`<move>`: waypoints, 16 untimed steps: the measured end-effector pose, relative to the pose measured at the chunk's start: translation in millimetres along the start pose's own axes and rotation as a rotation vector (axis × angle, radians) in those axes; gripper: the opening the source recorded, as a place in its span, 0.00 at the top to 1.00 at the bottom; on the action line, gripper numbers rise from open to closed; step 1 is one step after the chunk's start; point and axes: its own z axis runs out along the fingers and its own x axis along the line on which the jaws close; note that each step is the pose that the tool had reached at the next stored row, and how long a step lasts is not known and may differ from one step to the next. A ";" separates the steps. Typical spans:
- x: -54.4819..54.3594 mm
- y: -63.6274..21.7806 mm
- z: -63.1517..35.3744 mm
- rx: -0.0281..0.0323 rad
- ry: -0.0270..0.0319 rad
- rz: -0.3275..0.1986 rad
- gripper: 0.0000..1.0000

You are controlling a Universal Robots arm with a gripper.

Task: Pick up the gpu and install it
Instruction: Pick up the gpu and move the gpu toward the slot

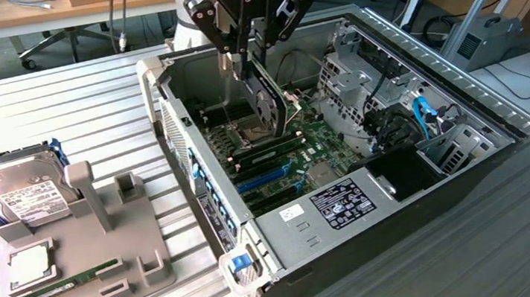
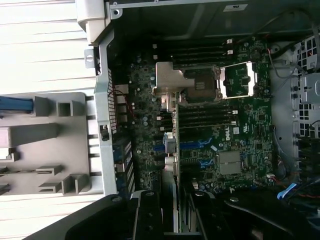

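So the whole setup is sitting on a ribbed metal table [image 1: 61, 112], with long silvery slats running across the top. Two things are resting straight on it. The big one is the open computer case [image 1: 406, 241], lying on its side with the open face pointing up and taking up the middle and the exterior view's right. The other is a flat grey holder plate [image 1: 105, 241], sitting near the front on the exterior view's left, just beside the case's left wall, with a thin strip of slats showing between them. More slats are showing beyond the plate, toward the far left.
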 end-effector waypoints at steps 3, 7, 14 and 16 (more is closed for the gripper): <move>-1.9 0.2 0.3 0.0002 0.0000 0.000 0.73; -4.8 0.4 0.9 0.0005 -0.0001 0.000 0.73; -9.6 0.9 2.8 0.0005 -0.0001 0.000 0.73; -10.2 0.9 3.1 0.0006 -0.0001 0.000 0.73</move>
